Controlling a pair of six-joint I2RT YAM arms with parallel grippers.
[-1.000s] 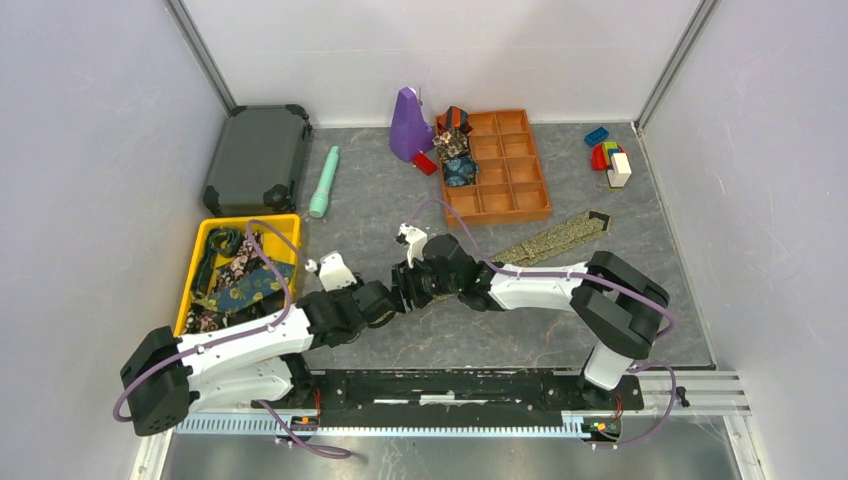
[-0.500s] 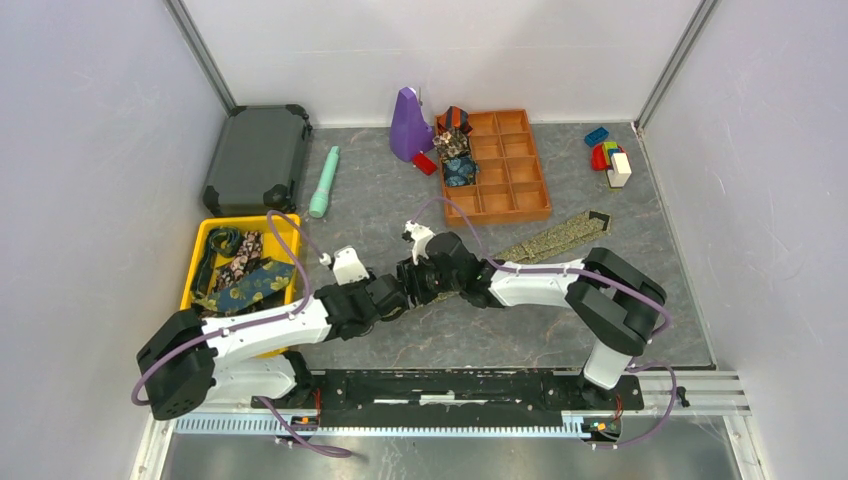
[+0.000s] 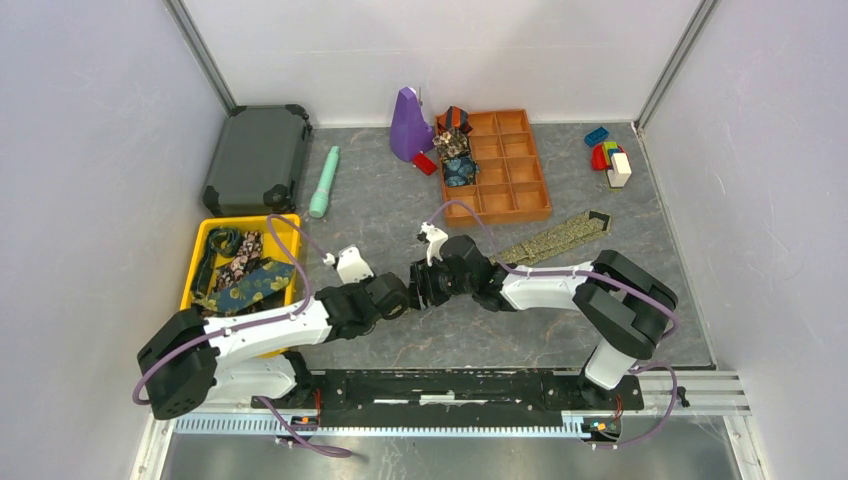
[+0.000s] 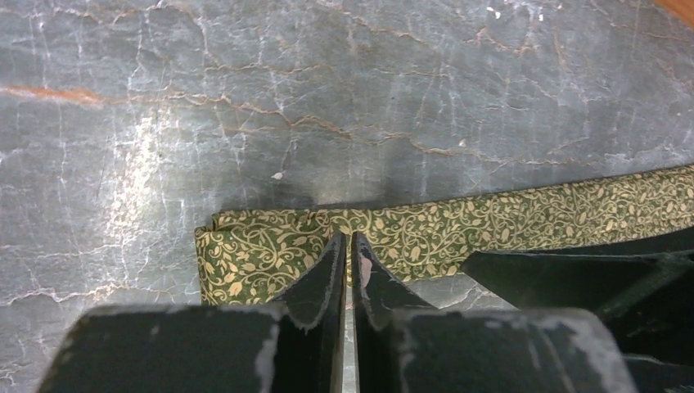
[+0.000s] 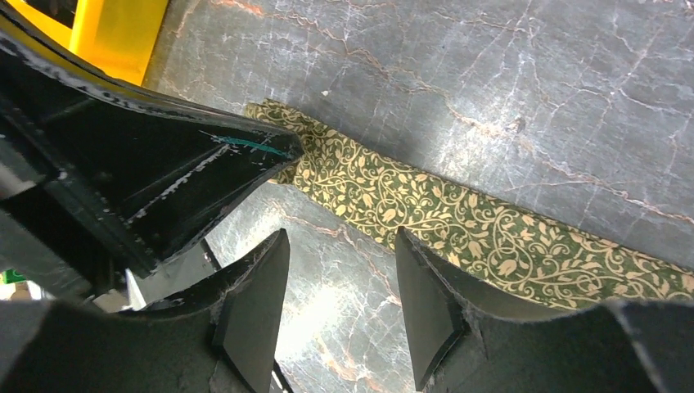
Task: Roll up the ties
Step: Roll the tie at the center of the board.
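Observation:
An olive-gold tie [image 3: 560, 238] lies flat as a long strip on the grey table, running from the right down to both grippers. Its squared end [image 4: 245, 258] sits just under my left gripper [image 4: 346, 246], whose jaws stand shut to a thin slit above the fabric; no cloth shows pinched between them. My right gripper [image 5: 342, 246] is open, hovering beside the strip [image 5: 458, 221], one finger over its edge, facing the left gripper [image 5: 164, 180]. In the top view the two grippers [image 3: 405, 295] [image 3: 422, 283] nearly touch. Other ties [image 3: 240, 275] lie loose in a yellow bin; rolled ones [image 3: 455, 150] sit in an orange tray.
The yellow bin [image 3: 192, 262] stands at the left, the orange compartment tray [image 3: 515, 190] at the back centre. A dark case [image 3: 258, 158], teal cylinder [image 3: 324, 182], purple object [image 3: 408, 125] and toy blocks [image 3: 608, 158] line the back.
My left arm has swung right to the tie's end and its jaws have closed. The right gripper has shifted slightly right and stays open.

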